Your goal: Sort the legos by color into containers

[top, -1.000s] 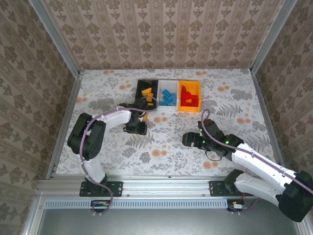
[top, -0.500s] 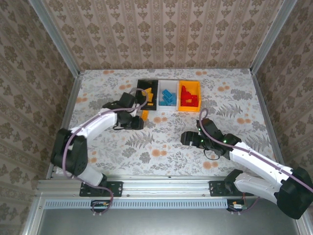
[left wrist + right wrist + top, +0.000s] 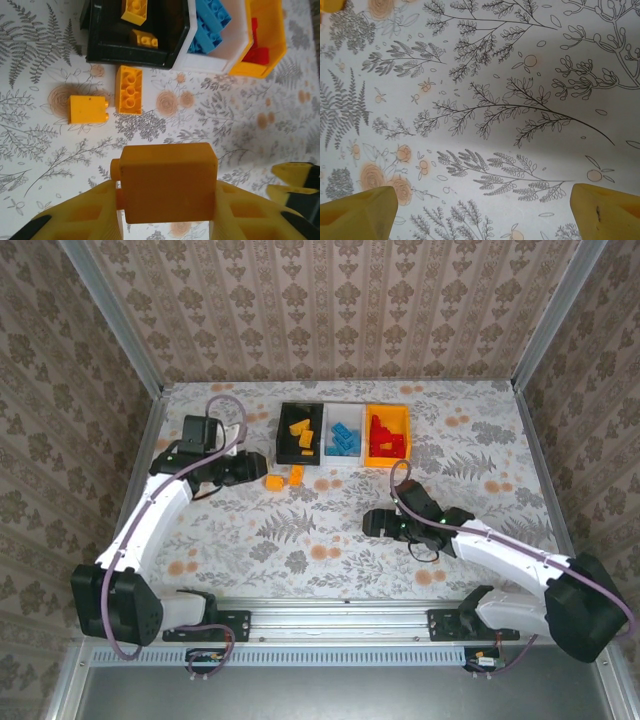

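Left pincer (image 3: 167,207) was closed on one orange-yellow lego (image 3: 167,182). In the left wrist view the brick sat squarely between the two yellow fingers (image 3: 75,220), smooth side toward the camera, and was held clear of the surface (image 3: 45,150).

Two more orange-yellow legos lay loose on the surface ahead of the held one:
- one with its studs up (image 3: 129,90), just in front of the black bin's near wall;
- one on its side (image 3: 89,109), close to the left of the first, not touching it.

The three containers stood in a row, side by side, at the far middle of the surface.
- The black bin (image 3: 132,56) held orange-yellow bricks (image 3: 135,10); the count could not be read.
- The white bin (image 3: 210,62), in the middle, held blue bricks (image 3: 212,20).
- The orange-yellow bin (image 3: 274,45), on the right, held red bricks (image 3: 255,47).

From above, the left arm reached in from the left side, its pincer near the black bin's front left corner.

Right pincer (image 3: 372,522) was open and empty. In the right wrist view its two yellow fingertips (image 3: 360,212) stood wide apart over bare patterned surface. From above it sat low over the surface, right of centre and well apart from the bins.
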Motion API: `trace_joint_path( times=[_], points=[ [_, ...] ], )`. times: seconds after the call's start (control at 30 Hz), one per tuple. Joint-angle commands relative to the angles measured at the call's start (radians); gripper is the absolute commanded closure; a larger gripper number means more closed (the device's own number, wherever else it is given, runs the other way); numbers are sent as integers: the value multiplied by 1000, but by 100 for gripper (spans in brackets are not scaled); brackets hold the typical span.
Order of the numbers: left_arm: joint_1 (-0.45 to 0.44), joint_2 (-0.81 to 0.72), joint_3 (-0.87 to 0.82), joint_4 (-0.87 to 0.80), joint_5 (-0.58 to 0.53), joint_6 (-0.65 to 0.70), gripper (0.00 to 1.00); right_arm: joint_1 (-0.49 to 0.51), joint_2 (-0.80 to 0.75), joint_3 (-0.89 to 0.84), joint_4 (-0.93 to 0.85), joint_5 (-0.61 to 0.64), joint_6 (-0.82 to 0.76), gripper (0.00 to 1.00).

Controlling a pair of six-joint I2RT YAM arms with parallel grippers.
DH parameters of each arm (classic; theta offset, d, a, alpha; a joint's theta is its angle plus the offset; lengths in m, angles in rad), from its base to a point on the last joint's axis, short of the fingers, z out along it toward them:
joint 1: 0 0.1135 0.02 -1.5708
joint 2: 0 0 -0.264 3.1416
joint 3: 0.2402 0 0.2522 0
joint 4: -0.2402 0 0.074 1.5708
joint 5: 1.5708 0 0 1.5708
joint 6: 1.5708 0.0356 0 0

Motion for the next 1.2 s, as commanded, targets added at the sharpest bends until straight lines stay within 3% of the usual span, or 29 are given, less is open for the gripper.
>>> trace_joint_path(
  times=[0.0,0.3,0.53,1.17],
  points=[
    [11,49,50,58,75,-42,63,1,55,52,39,5,-61,9],
    [-1,295,162,171,94,-88,63,-35,271,179,39,-36,-141,9],
    [-40,506,337,231,131,-136,63,-49,319,191,49,-70,-141,9],
    [-116,1029,1024,-126,-75,8,62,-51,166,122,-15,-62,-91,8]
  ],
)
